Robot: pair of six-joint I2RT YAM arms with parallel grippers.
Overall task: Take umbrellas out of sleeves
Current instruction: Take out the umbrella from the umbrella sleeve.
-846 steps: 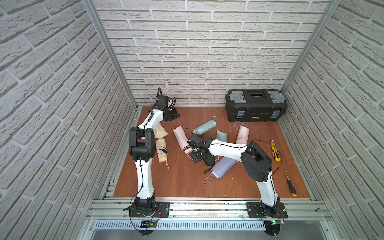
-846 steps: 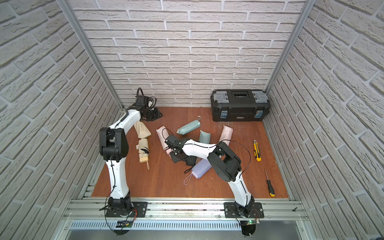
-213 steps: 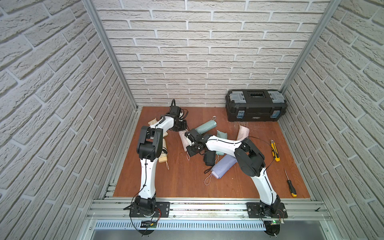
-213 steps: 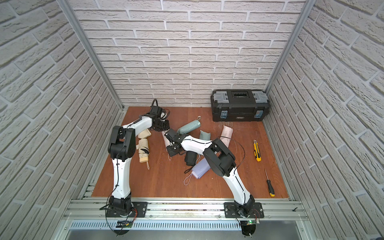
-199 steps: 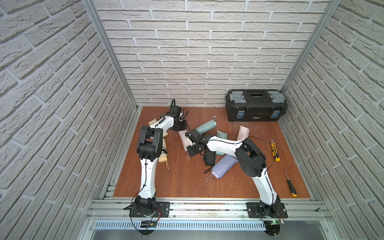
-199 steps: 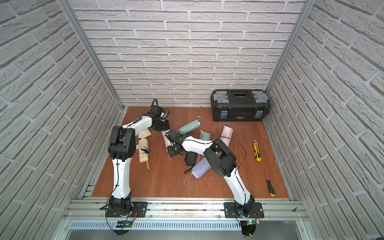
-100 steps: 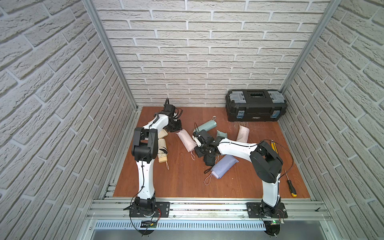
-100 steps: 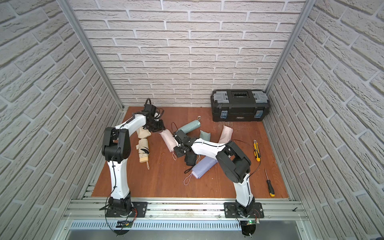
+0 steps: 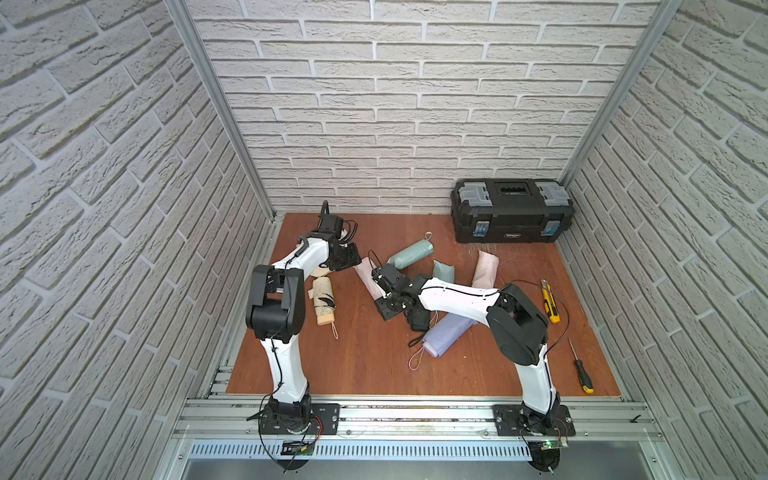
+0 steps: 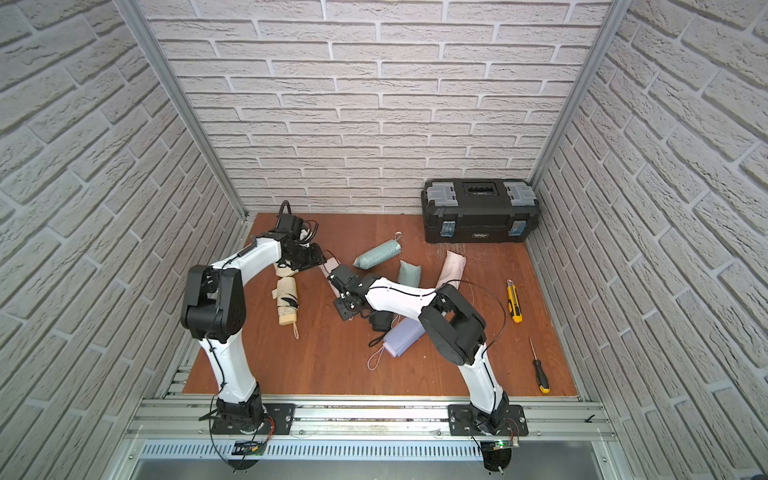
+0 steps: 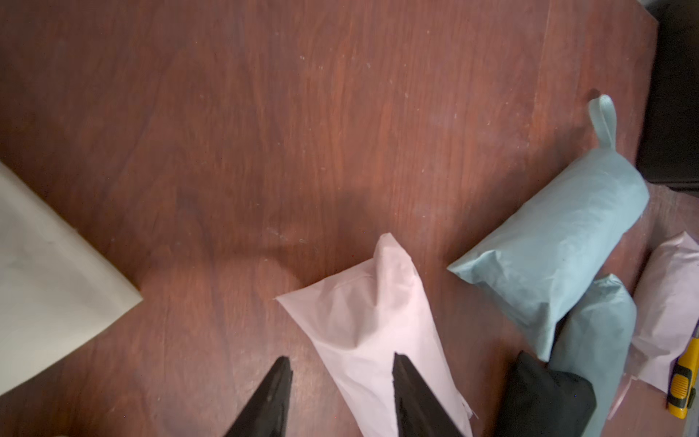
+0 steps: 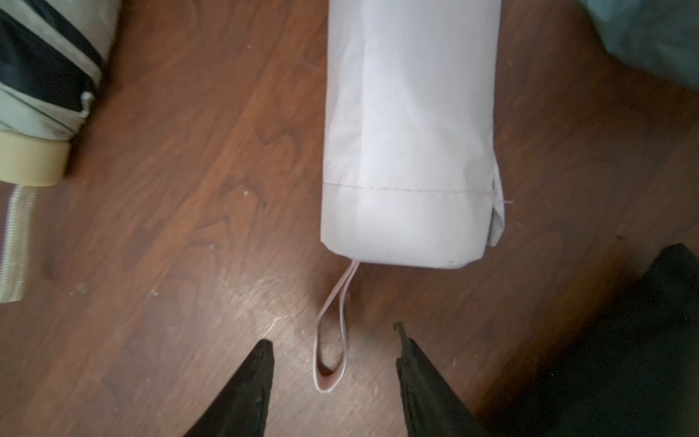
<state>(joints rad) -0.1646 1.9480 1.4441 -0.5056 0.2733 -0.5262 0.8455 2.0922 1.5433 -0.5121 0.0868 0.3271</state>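
Brown wooden tabletop [image 9: 361,365]: a pink sleeve [image 11: 363,325] (plump, full) lies between the arms. The left gripper [image 11: 340,363], fingers spread, hangs over it near the closed end. The right gripper [image 12: 332,335], fingers spread too, flanks its wrist loop [image 12: 330,383], gripping nothing.

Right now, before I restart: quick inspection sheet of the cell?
Surface: brown wooden tabletop, no spills seen.
Job's things: pink umbrella sleeved, lying between the arms, its loop out; mint umbrella sleeved; lilac umbrella and black umbrella by the right arm; beige umbrella unsleeved, by the left arm.
Clutter: toolbox at the back; knife and screwdriver on the right side.
Grippers: left gripper open over the pink sleeve's closed end; right gripper open, loop between its jaws, not pinched.
Cables: black cable arcs off the right arm.
Surroundings: brick walls; metal rail in front.
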